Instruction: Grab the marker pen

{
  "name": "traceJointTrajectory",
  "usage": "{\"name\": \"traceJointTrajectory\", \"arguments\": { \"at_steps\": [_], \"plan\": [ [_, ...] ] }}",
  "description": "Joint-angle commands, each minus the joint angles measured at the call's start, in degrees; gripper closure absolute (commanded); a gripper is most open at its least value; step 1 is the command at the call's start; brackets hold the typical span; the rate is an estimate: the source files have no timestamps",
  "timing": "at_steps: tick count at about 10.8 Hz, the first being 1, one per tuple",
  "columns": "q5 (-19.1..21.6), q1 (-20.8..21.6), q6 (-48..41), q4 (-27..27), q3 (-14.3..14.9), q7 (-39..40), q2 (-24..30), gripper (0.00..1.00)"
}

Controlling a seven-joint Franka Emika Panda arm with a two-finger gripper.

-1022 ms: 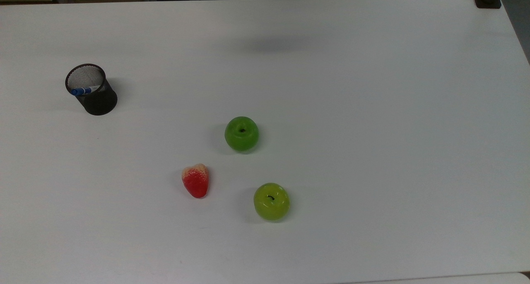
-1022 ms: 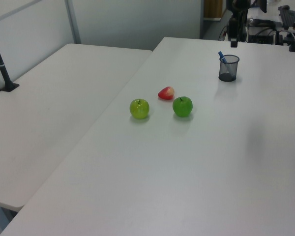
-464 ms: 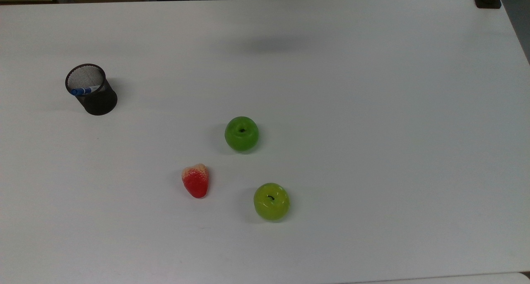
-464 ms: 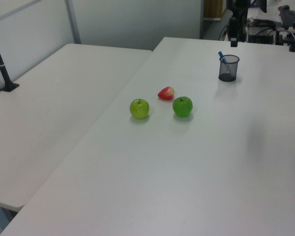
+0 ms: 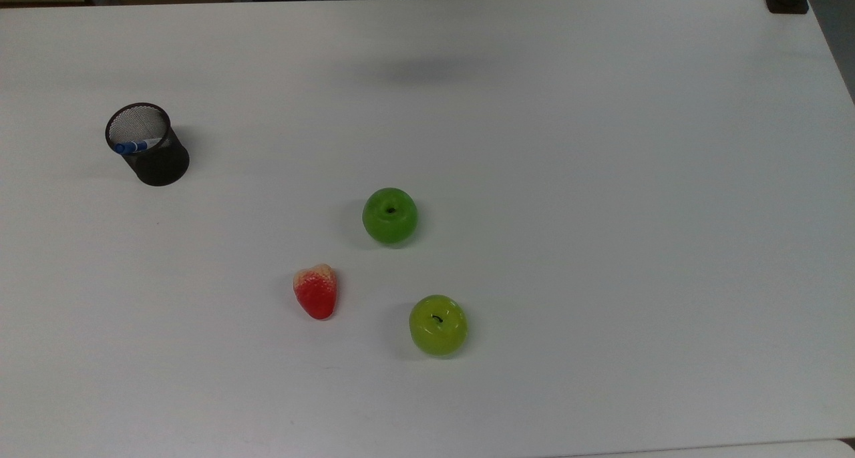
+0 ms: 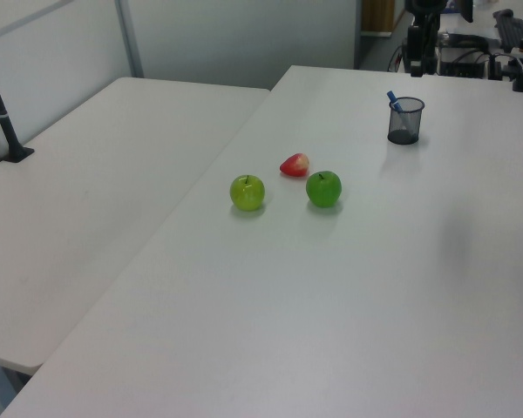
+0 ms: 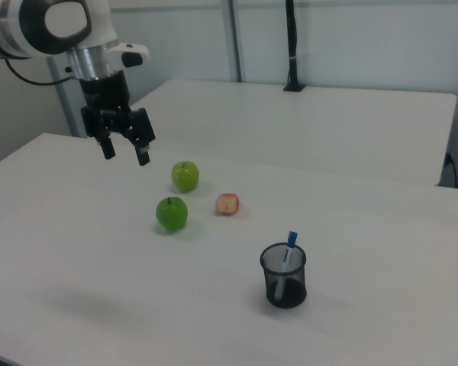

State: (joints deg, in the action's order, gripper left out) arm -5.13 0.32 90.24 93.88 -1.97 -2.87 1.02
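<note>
One marker pen (image 5: 135, 146) stands in a black mesh cup (image 5: 148, 145), with its blue cap leaning over the rim and its white barrel going down inside. The cup is upright on the white worktop (image 5: 601, 177), near the edge of the worktop at the top view's left, and well apart from the fruits.

Three fruits lie around the middle of the worktop. A dark green apple (image 5: 390, 215) is the nearer of the two apples to the cup. A lighter, yellow-green apple (image 5: 438, 325) is closer to the worktop edge at the top view's bottom. A red strawberry (image 5: 316, 291) with a pale top lies on its side between them, toward the top view's left. None of the three touches another.

In the right view the tool (image 7: 124, 151) hangs in the air above the worktop, at the end of the white arm (image 7: 42, 23). Its two black fingers (image 7: 142, 152) point down and are spread wide apart, with nothing between them. It is high up toward the top view's top edge, so it is well apart from the marker pen (image 7: 290, 245). A soft shadow (image 5: 427, 71) lies on the worktop near the edge at the top view's top.
</note>
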Motion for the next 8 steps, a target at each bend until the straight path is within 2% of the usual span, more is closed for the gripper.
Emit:
{"name": "traceJointTrajectory", "arguments": {
  "at_steps": [1, 4, 6, 8],
  "plan": [
    [0.82, -4.44, -0.16, -0.54, 0.39, 3.3, -0.76, 0.0],
    [0.47, -11.63, 0.02, -0.63, 0.39, 7.25, -1.8, 0.0],
    [0.82, -16.73, 0.11, -3.52, 0.39, 11.55, -3.65, 0.0],
    [0.73, -19.03, 1.24, -3.7, 0.39, 14.19, -4.01, 0.0]
  ]
}}
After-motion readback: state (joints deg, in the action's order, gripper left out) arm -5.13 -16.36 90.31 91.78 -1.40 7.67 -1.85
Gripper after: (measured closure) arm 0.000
